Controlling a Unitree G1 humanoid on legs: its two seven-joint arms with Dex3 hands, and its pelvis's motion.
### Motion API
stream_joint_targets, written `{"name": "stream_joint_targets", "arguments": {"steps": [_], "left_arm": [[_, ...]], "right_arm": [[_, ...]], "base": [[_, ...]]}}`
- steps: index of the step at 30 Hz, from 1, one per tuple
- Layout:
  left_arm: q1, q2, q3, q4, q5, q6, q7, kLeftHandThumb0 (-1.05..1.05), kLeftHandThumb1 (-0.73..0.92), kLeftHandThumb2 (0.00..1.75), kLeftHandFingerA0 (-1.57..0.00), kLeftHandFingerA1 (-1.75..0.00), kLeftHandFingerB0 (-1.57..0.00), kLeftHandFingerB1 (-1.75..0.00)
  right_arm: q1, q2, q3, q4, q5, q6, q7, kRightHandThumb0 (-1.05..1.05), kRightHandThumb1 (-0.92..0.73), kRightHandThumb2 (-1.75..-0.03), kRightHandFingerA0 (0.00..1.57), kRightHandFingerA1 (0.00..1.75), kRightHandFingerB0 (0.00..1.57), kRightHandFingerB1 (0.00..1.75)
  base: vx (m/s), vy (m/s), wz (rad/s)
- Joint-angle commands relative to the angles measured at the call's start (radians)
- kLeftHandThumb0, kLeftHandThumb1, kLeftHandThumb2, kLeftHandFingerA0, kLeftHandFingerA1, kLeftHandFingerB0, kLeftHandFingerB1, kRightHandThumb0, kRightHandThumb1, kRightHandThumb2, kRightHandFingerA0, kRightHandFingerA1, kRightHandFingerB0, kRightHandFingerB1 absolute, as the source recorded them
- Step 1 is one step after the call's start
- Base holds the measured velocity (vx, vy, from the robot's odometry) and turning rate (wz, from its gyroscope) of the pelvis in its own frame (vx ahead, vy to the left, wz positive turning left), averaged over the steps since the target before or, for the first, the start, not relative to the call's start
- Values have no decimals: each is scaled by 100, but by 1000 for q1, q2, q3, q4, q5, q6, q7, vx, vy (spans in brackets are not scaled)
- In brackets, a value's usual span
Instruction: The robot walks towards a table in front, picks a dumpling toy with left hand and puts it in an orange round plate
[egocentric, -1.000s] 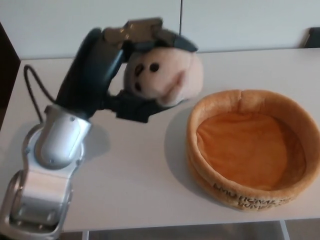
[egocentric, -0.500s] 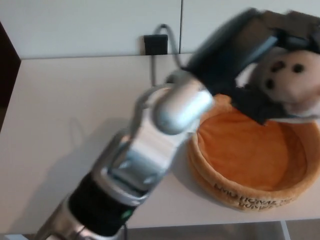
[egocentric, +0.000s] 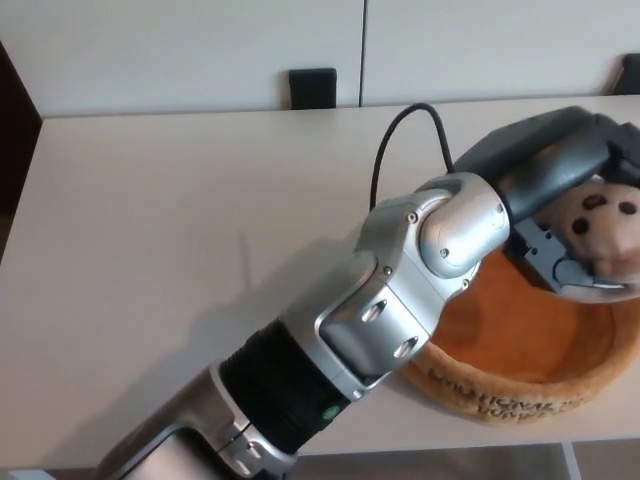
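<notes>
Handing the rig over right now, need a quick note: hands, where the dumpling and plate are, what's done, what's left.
Left hand: shut on the dumpling toy, arm stretched across the white table.
Right hand: not in view.
Dumpling toy: in the left hand's grip, over the far right part of the orange round plate; whether it touches the plate floor cannot be told.
Plate: at the table's right front edge, partly covered by the forearm.
Done: walk-up, pick, carry to the plate.
Left: open the hand to release the toy in the plate, then pull the arm back.
</notes>
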Motion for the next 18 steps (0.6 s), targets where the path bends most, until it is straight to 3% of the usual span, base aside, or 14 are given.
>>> {"name": "stream_joint_targets", "arguments": {"steps": [1, 2, 4, 5, 6, 7, 10, 11, 12, 13, 14, 15, 17, 18], "left_arm": [[-14, -3, 7, 58, 55, 40, 28, -9, 64, 82, -100, -73, -92, -78], [-3, -2, 14, 65, 61, 36, 48, -11, 66, 77, -102, -87, -90, -82], [3, 8, 17, 67, 79, 41, 63, -8, 63, 67, -100, -88, -87, -80], [5, 14, 20, 67, 83, 39, 65, -9, 67, 70, -97, -86, -85, -76], [6, 19, 24, 68, 86, 35, 66, -9, 67, 70, -97, -86, -85, -76], [11, 23, 29, 65, 90, 32, 75, -15, 69, 64, -95, -75, -85, -68], [26, 29, 40, 55, 102, 18, 100, -28, 72, 61, -94, -75, -78, -57], [21, 50, 17, 41, 131, 20, 84, -50, 60, 58, -41, -47, -27, -31], [19, 56, 10, 37, 139, 20, 80, -50, 60, 58, -41, -47, -27, -31], [10, 71, -12, 27, 157, 34, 49, -72, 41, 85, 0, -18, 0, -21], [-1, 90, -43, 13, 177, 53, 7, -79, 43, 87, 0, -4, 0, -13], [-4, 96, -53, 7, 182, 58, -6, -79, 43, 87, 0, -4, 0, -13], [-8, 105, -69, -4, 176, 61, -40, -101, 46, 70, 0, -1, 0, -11], [-16, 111, -78, -7, 177, 62, -58, -84, 44, 91, 0, 0, 0, -8]], "right_arm": [[9, -12, 2, 1, -1, -30, 12, -29, -56, -57, 59, 87, 29, 64], [13, -11, -6, -1, 10, -33, 24, -28, -59, -59, 58, 88, 29, 66], [16, -12, -7, -3, 12, -39, 36, -28, -59, -57, 55, 85, 28, 64], [15, -13, -5, -3, 10, -37, 35, -23, -40, -90, 55, 78, 24, 61], [14, -13, -3, -2, 7, -35, 32, -23, -40, -90, 55, 78, 24, 61], [12, -14, 0, -1, 2, -31, 25, -28, -57, -57, 56, 82, 28, 60], [11, -17, 18, 0, -18, -34, 10, -30, -57, -58, 54, 79, 28, 59], [11, -17, 20, 0, -19, -38, 8, -27, -37, -87, 57, 79, 24, 61], [11, -17, 21, 0, -18, -39, 7, -27, -37, -87, 57, 79, 24, 61], [12, -16, 13, 1, -7, -42, 21, -31, -58, -57, 53, 84, 28, 64], [15, -14, 0, 1, 10, -43, 38, -30, -58, -58, 53, 84, 28, 65], [16, -13, -4, 1, 15, -42, 42, -30, -58, -58, 53, 84, 28, 65], [17, -11, -6, -1, 15, -43, 40, -28, -61, -60, 55, 85, 29, 66], [12, -11, -6, 1, 13, -42, 40, -32, -59, -59, 50, 83, 26, 64]], "base": [[0, 0, 0], [0, 0, 0], [0, 0, 0], [0, 0, 0], [0, 0, 0], [0, 0, 0], [0, 0, 0], [0, 0, 0], [0, 0, 0], [0, 0, 0], [0, 0, 0], [0, 0, 0], [0, 0, 0], [0, 0, 0]]}}
